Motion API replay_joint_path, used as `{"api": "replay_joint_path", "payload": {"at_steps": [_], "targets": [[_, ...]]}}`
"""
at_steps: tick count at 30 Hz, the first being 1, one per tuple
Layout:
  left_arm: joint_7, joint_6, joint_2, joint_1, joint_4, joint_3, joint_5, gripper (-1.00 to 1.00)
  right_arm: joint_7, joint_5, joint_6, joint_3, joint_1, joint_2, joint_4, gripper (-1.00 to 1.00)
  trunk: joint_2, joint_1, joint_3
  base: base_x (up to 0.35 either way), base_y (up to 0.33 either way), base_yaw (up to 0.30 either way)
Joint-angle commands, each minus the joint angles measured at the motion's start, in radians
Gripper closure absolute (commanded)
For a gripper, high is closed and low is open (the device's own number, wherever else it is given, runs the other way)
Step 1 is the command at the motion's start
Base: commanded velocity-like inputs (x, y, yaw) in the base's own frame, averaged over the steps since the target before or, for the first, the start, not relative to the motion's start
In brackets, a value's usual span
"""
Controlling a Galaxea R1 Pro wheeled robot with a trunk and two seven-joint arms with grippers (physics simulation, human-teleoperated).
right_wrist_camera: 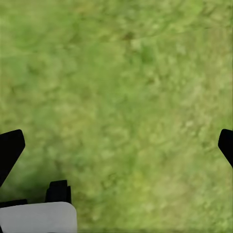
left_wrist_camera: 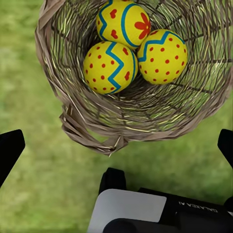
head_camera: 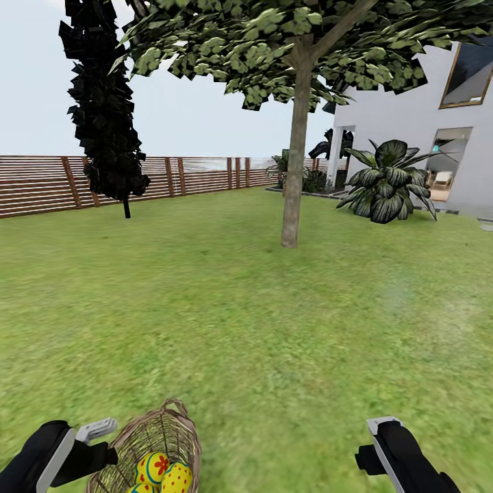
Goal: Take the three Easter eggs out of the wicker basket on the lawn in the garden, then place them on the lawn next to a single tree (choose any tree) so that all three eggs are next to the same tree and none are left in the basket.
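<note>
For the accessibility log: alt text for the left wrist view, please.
Three yellow Easter eggs with blue zigzags and red markings sit together inside a brown wicker basket on green lawn. The open left gripper hovers just outside the basket's rim, its dark fingertips spread wide.

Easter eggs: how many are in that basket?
3, all inside the wicker basket: a flower-painted egg, a zigzag-and-dots egg and a dotted egg, touching one another.

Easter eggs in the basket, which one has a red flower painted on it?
The egg nearest the basket's far rim, with the flower and hearts. The other two eggs carry red dots and a blue zigzag.
</note>
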Motion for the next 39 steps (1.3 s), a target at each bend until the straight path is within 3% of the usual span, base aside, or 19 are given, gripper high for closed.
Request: {"api": "replay_joint_path", "payload": {"at_steps": [1, 14, 22, 39], "targets": [[-0.007, 0.005, -0.001, 0.0, -0.001, 0.002, -0.005, -1.0, 0.003, 0.007, 0.005, 0.001, -0.001, 0.0, -0.001, -1.0, -0.001, 0.0, -0.001, 0.0, 0.0, 0.0], [-0.007, 0.005, -0.005, -0.001, 0.002, 0.001, -0.003, -1.0, 0.003, 0.005, 0.005, 0.001, -0.001, 0.001, 0.0, -1.0, -0.001, 0.0, -0.001, -0.002, 0.0, 0.0], [-0.007, 0.005, -0.006, -0.001, 0.003, 0.0, -0.002, -1.0, 0.003, 0.005, 0.004, 0.001, -0.001, 0.001, 0.011, -1.0, -0.001, 0.0, -0.001, -0.273, 0.0, 0.012], [-0.007, 0.005, -0.01, -0.001, 0.002, -0.001, 0.0, -1.0, 0.003, 0.006, 0.005, 0.001, -0.001, 0.001, 0.017, -1.0, -0.001, 0.0, -0.001, -0.287, -0.051, 0.239]]}}
